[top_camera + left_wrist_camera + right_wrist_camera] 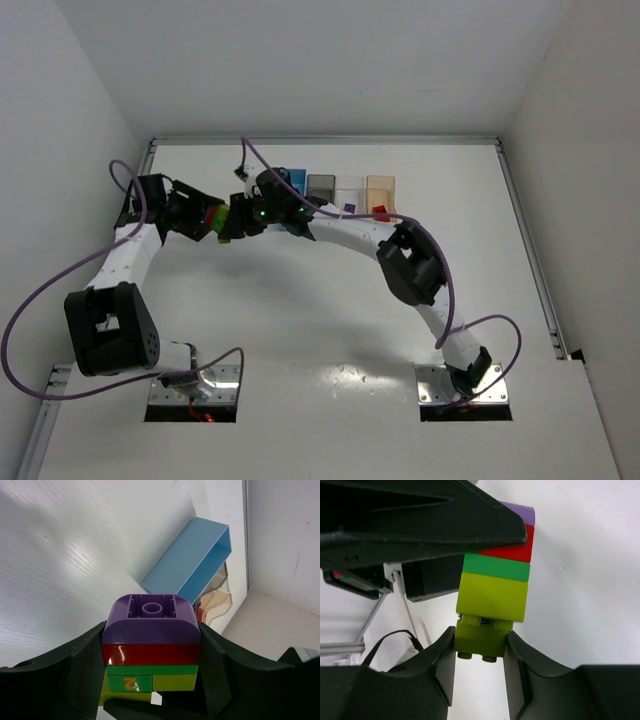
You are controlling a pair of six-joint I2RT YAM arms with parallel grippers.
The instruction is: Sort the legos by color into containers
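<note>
Top external view shows the left jaws clenched on a stack of bricks (217, 219), purple, red, green and yellow-green, above the counter (330, 320) left of centre, while the right jaws pinch the small yellow-green brick (480, 641) at its end. Along the upper middle stand the blue bin (297, 178), grey bin (321, 184), clear bin (349, 185) and orange bin (380, 185); a purple brick (348, 208) and a red brick (380, 211) seem to lie in the last two, so sorting looks barely begun.
</note>
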